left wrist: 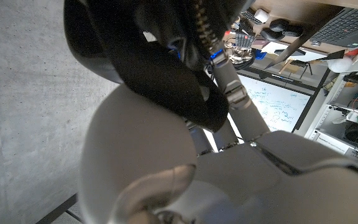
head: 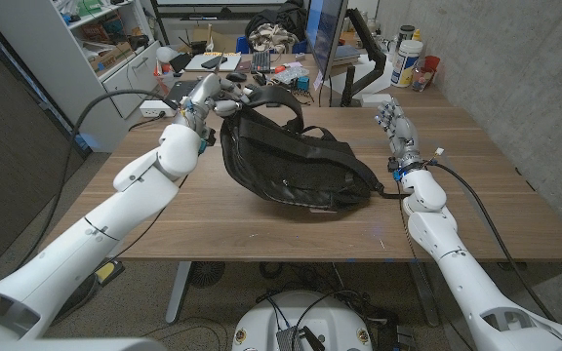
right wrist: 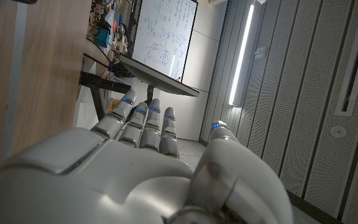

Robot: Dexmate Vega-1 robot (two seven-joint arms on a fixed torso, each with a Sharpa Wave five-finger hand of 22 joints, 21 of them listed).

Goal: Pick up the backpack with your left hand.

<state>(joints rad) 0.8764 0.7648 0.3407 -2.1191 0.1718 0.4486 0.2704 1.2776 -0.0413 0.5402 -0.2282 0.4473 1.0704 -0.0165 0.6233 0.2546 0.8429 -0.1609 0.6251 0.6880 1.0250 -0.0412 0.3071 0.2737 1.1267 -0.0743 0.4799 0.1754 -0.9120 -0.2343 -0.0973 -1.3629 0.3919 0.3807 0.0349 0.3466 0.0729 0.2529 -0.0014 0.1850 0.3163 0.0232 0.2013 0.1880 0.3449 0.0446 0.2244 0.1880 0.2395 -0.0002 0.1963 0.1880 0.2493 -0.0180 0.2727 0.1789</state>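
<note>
My right arm comes in w/ forearm low over the table [head: 476, 210], wrist just right of the backpack [head: 291, 156]. Right hand [head: 395, 125] points forward from there, fingers straight and apart, holding nothing; it's near the backpack's right end, not touching it. In the right wrist view that hand [right wrist: 148, 168] shows smooth white shell, fingers [right wrist: 151, 124] side by side w/ small blue lights near the tips, wood grain of the table running along one side.

My left arm reaches long across the table's left part, elbow near the left edge, wrist raised at the backpack's far left corner. Left hand [head: 215, 97] is curled over the top handle [head: 276, 97], fingers wrapped on the strap. In the left wrist view the hand [left wrist: 229, 93] has a finger hooked under a thick black padded loop, zipper teeth running right past it. So it grips the handle.

Backpack sits mid-table, btwn my two hands. Black, soft fabric w/ slight sheen, slumped on its side; the left end is pulled up toward my hand, the right end sags onto the wood. Seams and a small zip pull show on the near face; a strap tail trails off the right end toward my right wrist.

Table is brown wood veneer, rectangular. Beyond the backpack: a cluttered desk [head: 261, 60] w/ a monitor [head: 325, 39].
</note>
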